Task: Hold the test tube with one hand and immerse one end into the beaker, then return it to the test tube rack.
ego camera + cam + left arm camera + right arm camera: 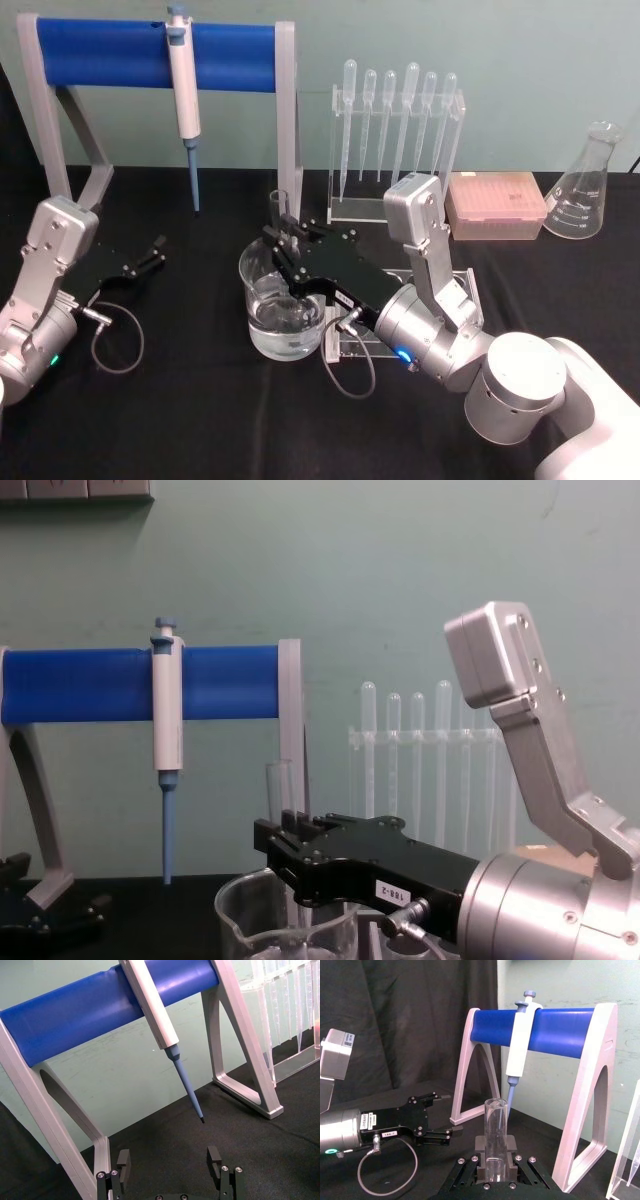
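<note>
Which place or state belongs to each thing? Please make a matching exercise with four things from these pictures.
Things:
1. test tube
2. beaker
3. pipettor
4. left gripper

Places or states:
A. hangs on the blue bar
B. open, holding nothing, at the table's left
C. upright in the right gripper
D. holds clear liquid, below the right gripper

Pairs: 1-C, 2-D, 3-A, 4-B

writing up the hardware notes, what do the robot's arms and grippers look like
Both arms are silver metal with rounded joints and boxy grey wrist modules. The right gripper and left gripper are flat black plates studded with silver screws, each carrying a small white label. A thin grey cable loops from each wrist, beside a small glowing light.
</note>
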You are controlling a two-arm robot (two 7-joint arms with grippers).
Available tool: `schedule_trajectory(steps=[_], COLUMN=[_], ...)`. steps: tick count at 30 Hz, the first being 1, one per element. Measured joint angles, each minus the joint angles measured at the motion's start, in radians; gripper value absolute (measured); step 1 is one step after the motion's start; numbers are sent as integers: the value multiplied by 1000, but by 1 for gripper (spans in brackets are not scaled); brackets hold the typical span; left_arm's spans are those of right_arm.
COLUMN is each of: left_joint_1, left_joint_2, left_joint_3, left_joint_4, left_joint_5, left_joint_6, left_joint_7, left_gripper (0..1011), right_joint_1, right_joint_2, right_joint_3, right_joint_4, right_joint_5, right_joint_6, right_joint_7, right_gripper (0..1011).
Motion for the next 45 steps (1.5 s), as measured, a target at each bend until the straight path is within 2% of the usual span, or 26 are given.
schedule_trajectory(steps=[29, 36, 45], left_joint_1=[0, 0, 0], left_joint_2=[0, 0, 0], left_joint_3=[0, 0, 0], left_joint_4=[0, 0, 0], left_joint_5=[0, 0, 0], left_joint_6=[0, 0, 0], left_joint_7=[0, 0, 0], left_gripper=[1000, 1000, 1000], right_joint_1=[0, 5, 24], right_joint_2=[0, 12, 33], right_joint_3=[0, 17, 43], right_joint_4=[-1, -99, -222], right_joint_5=[-1, -7, 20], right_joint_6=[0, 36, 95], right_joint_7=[0, -1, 0], right_gripper=[226, 226, 226])
